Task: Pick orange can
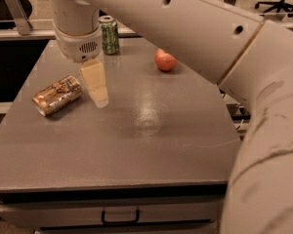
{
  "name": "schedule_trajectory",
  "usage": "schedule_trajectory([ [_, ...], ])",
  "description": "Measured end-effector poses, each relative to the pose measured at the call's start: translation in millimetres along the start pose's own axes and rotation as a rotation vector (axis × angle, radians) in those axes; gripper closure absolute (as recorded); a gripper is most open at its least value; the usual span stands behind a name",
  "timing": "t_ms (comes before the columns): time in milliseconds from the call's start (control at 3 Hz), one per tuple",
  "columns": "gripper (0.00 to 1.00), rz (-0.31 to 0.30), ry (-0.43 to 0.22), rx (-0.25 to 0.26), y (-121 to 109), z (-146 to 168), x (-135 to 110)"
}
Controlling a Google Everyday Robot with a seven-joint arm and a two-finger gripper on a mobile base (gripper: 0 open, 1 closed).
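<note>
The orange can [57, 95] lies on its side on the left part of the grey table [151, 145], its metallic end towards the front left. It is orange-brown with cream and dark markings. My gripper [97, 94] hangs from the white wrist just right of the can and a little above the table. It is apart from the can and holds nothing that I can see. The big white arm crosses the top and right of the view.
A green can [109, 34] stands upright at the table's back edge, behind the gripper. A red apple [165, 60] lies at the back right. A drawer handle [119, 217] sits below the table's front edge.
</note>
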State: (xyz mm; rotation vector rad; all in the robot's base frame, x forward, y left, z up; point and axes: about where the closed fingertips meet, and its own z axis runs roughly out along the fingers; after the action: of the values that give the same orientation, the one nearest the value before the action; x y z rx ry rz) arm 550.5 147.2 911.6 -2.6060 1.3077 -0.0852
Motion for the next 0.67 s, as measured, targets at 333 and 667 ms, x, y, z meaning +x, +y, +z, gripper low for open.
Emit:
schedule_trajectory([
  [333, 0.0, -0.074, -0.01, -0.05, -16, 19, -16],
  [667, 0.0, -0.134, -0.01, -0.081, -27, 33, -33],
])
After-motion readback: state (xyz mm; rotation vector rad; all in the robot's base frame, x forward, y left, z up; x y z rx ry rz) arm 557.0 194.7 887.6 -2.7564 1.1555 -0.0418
